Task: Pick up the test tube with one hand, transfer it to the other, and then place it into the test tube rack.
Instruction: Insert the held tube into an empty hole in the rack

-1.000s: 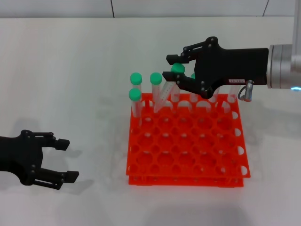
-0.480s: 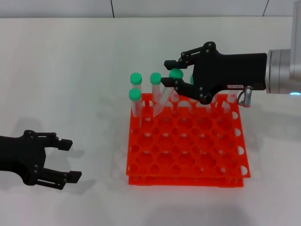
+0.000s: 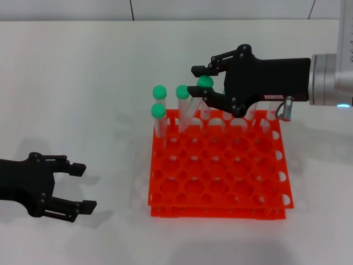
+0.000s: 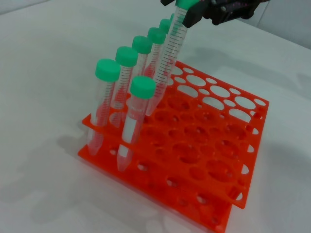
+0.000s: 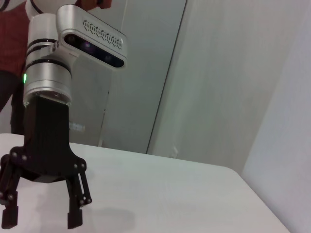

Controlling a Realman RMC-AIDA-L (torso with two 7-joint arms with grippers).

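At twelve o'clock over the test tube rack (image 3: 218,165): right hand (image 3: 203,84) pinched on the green cap of the test tube (image 3: 191,107), tip just above the rack, leaning. Could jam or tip if dropped crooked. Left hand (image 3: 77,187) open wide at eight o'clock, holding nothing.

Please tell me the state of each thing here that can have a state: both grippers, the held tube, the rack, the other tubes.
Right black gripper with white label: shut on the tilted tube's green cap.
Clear green-capped test tube: tilted, lower end just above the rack.
Left black gripper: open, empty, low over the table.
Orange plastic rack: mostly unfilled.
Other green-capped tubes: capped, seated.
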